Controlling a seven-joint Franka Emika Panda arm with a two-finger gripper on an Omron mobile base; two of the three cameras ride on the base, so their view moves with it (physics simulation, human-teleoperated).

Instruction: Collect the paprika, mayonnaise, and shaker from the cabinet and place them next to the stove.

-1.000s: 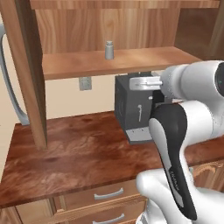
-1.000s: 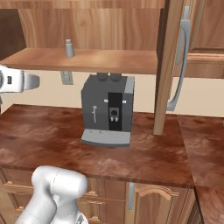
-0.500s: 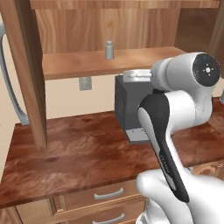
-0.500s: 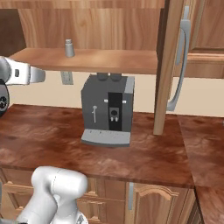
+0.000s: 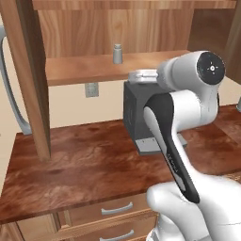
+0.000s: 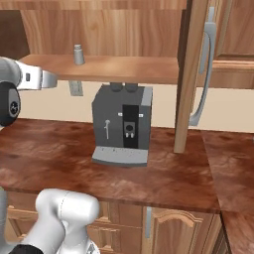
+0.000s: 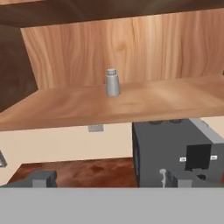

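Note:
The shaker (image 7: pixel 113 83), small, slim and grey with a rounded top, stands alone on the plank shelf of the light-brown wooden cabinet (image 7: pixel 144 103). It also shows on that shelf (image 5: pixel 84 70) as the shaker (image 5: pixel 117 53) left of my arm, and as the shaker (image 6: pixel 78 54) near the shelf's left end (image 6: pixel 129 67). My gripper (image 7: pixel 109 179) is open, its fingertips (image 7: pixel 41 178) far apart, empty, below and in front of the shelf's edge, well short of the shaker. The paprika, the mayonnaise and the stove are out of view.
A grey coffee machine (image 6: pixel 123 124) stands on the dark wood counter (image 6: pixel 168 173) right under the shelf, close below my hand. An open cabinet door stands at the left, another at the right. A wall outlet (image 5: pixel 92 89) sits under the shelf.
My arm's upper joints have turned and the hand has risen a little and come nearer the shelf. The shaker has not moved. The fingers have stayed open.

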